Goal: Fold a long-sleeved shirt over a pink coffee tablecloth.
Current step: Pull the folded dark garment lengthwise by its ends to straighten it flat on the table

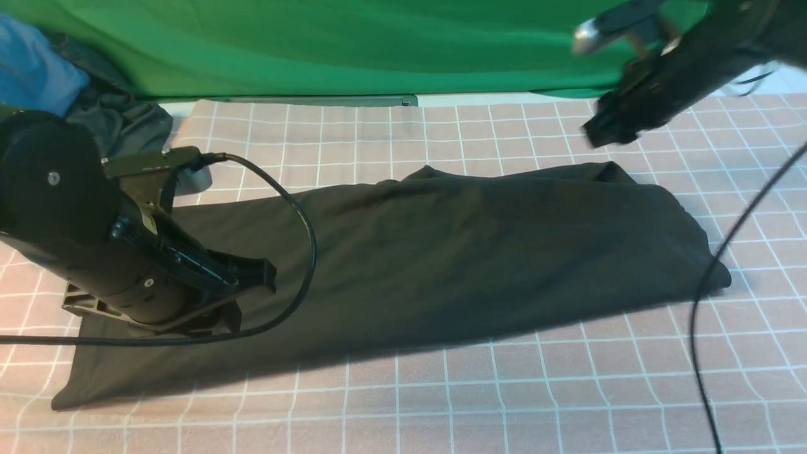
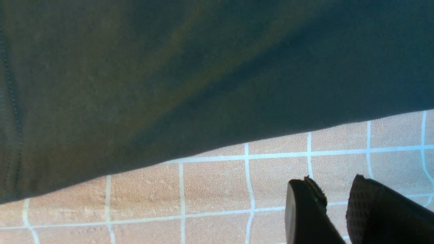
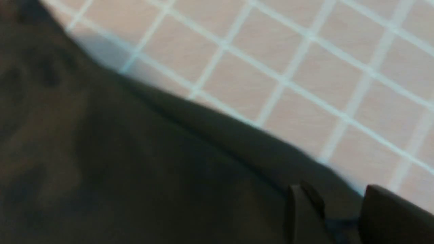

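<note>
Across the centre of the front view: long-sleeved shirt (image 1: 441,252). Lies flat on the pink coffee tablecloth (image 1: 504,391) as one long dark band. Runs from a corner at 8 o'clock to a rounded end at 3 o'clock. Shows a small peak of cloth along the far edge near 12 o'clock.

Toward 8 o'clock: left gripper (image 1: 249,296). Sits low over the shirt's near-left part, with a black cable (image 1: 309,239) looping round it. Appears in the left wrist view (image 2: 334,189) with fingers (image 2: 301,210) a narrow gap apart, only pink grid between them. Grips nothing. Hangs just beside the shirt's (image 2: 203,74) edge, over bare tablecloth (image 2: 210,189).

Toward 2 o'clock: right gripper (image 1: 608,129). Hovers above the table, clear of the shirt's far-right corner, blurred. Shows parted fingers (image 3: 301,217) in the right wrist view (image 3: 339,200), nothing clamped. Looks down on the shirt's (image 3: 135,169) edge and the tablecloth (image 3: 288,67) beyond.

At 12 o'clock: green backdrop (image 1: 315,44). At 10 o'clock: blue garment (image 1: 31,69) and dark grey garment (image 1: 120,120), heaped off the tablecloth's corner.
</note>
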Robot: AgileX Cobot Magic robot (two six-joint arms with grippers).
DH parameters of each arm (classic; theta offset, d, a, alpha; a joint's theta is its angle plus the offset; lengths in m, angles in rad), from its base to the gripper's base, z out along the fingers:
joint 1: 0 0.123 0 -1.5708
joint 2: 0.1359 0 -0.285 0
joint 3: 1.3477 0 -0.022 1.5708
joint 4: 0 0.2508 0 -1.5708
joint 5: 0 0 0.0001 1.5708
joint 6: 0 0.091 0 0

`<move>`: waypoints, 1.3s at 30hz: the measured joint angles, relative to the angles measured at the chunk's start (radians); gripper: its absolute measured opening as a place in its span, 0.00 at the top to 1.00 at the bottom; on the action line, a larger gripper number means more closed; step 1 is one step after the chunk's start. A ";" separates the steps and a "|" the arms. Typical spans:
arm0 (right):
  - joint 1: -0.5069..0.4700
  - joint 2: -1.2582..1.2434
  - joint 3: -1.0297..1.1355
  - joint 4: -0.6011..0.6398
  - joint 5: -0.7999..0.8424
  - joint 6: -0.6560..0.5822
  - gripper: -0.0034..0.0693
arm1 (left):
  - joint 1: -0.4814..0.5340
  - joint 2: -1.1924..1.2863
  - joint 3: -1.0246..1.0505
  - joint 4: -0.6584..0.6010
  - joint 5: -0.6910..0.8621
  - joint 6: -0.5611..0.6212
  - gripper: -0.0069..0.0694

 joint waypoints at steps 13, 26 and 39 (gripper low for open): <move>0.015 0.079 0.001 -0.009 -0.029 -0.082 0.38 | 0.000 0.000 0.000 0.000 -0.003 0.000 0.63; 0.023 0.104 0.001 -0.011 0.038 -0.083 0.71 | 0.000 0.000 0.000 0.000 -0.010 0.000 0.63; 0.025 0.045 0.001 -0.061 -0.070 -0.080 0.88 | 0.000 0.000 0.000 0.000 -0.010 0.001 0.63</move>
